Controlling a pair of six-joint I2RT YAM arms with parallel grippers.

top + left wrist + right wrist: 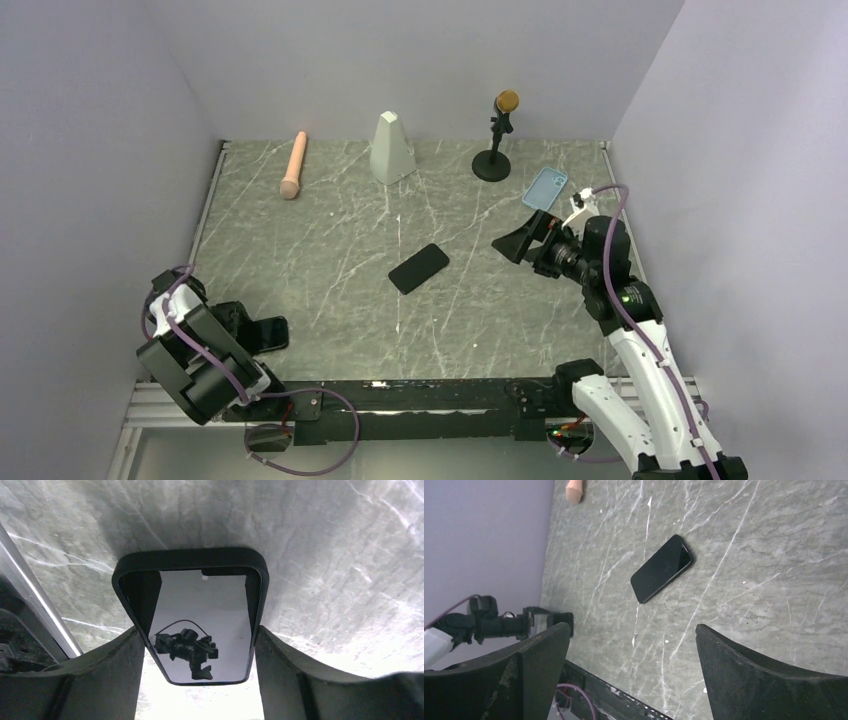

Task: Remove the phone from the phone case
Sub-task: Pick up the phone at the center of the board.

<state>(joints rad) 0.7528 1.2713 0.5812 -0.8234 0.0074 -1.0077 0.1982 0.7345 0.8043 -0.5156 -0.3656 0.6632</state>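
The light-blue phone case (545, 188) lies at the back right of the table; I cannot tell if anything is in it. My right gripper (520, 245) hangs just in front of it, open and empty (633, 630). A bare black phone (418, 268) lies in the middle of the table and also shows in the right wrist view (662, 568). My left gripper (240, 325) is low at the near left. A second black phone (200, 615) with a thick black rim sits between its fingers (115, 670), which touch both long sides.
A pink cylinder (293, 166), a white tapered block (392, 147) and a small microphone on a round stand (497, 135) stand along the back. Walls close in the left, back and right. The black base rail (400, 405) runs along the near edge.
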